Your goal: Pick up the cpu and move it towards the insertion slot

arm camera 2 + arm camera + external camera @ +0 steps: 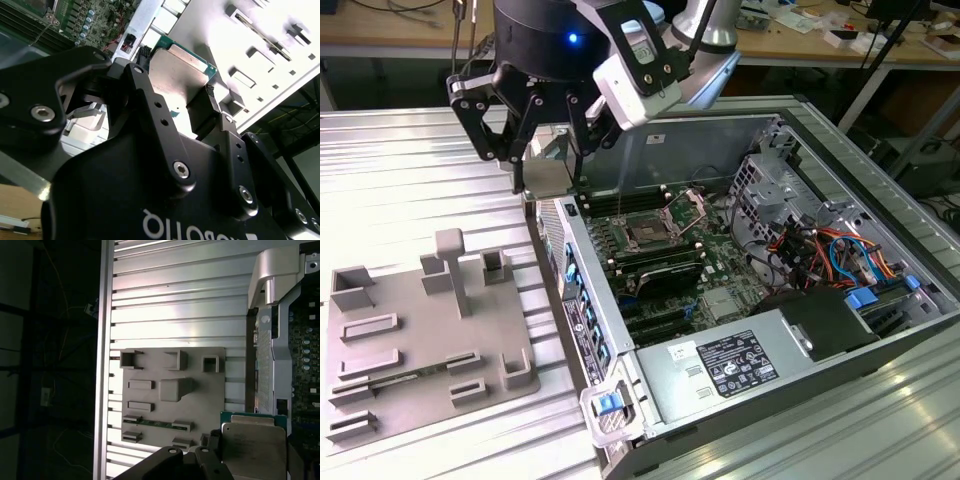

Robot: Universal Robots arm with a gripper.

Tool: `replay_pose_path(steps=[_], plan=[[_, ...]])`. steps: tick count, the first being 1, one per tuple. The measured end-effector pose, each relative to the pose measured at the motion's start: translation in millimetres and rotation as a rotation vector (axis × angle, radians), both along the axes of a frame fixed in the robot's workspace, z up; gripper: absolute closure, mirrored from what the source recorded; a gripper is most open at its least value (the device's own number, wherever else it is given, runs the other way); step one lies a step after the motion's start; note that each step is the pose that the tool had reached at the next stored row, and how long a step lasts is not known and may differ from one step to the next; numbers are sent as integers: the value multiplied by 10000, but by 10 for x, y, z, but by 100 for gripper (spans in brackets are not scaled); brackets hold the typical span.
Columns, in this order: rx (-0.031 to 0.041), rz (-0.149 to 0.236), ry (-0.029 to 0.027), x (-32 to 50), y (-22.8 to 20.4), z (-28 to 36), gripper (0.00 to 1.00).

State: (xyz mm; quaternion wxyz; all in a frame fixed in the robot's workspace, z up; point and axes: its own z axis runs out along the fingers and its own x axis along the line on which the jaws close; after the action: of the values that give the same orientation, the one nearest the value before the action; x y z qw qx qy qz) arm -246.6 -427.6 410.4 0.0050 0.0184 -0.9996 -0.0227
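My gripper (pixel 548 172) is closed about halfway on the cpu (pixel 551 181) — the little silver square sits flat between my two fingers (pixel 141 85). I hold it up beside the wall of the open computer case (pixel 582 335). In the exterior view the insertion slot (pixel 648 233) lies at four o'clock from it, apart. The grey plate (pixel 420 330) lies at seven o'clock — on the ribbed table (pixel 400 180).

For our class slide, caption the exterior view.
Gripper holds the cpu near the computer case wall, short of the insertion slot.
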Motion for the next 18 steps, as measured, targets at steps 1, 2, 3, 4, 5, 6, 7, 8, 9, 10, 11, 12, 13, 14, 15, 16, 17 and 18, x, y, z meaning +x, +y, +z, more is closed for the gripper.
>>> replay_pose_path(steps=[1, 2, 3, 4, 5, 6, 7, 8, 9, 10, 11, 12, 13, 14, 15, 16, 17, 18], plan=[[0, 0, 0, 5, 0, 0, 45], [0, 0, 0, 14, 0, 0, 45], [1, -1, 0, 21, 0, 0, 45], [1, 0, 0, 27, 0, 0, 45], [1, -1, -1, 35, 0, 0, 45], [1, 0, 0, 44, 0, 0, 45], [1, 0, 0, 51, 0, 0, 45], [1, 0, 0, 57, 0, 0, 45], [0, -1, 0, 66, 0, 0, 45], [1, 0, -1, 73, 0, -1, 45], [0, 0, 0, 78, 0, 0, 45], [1, 0, 0, 83, 0, 0, 45], [1, 0, 0, 88, 0, 0, 45], [0, 0, 0, 93, 0, 0, 45], [0, 0, 0, 98, 0, 0, 45], [1, 0, 0, 106, 0, 0, 45], [0, 0, 0, 111, 0, 0, 45], [0, -1, 0, 116, 0, 0, 45]])
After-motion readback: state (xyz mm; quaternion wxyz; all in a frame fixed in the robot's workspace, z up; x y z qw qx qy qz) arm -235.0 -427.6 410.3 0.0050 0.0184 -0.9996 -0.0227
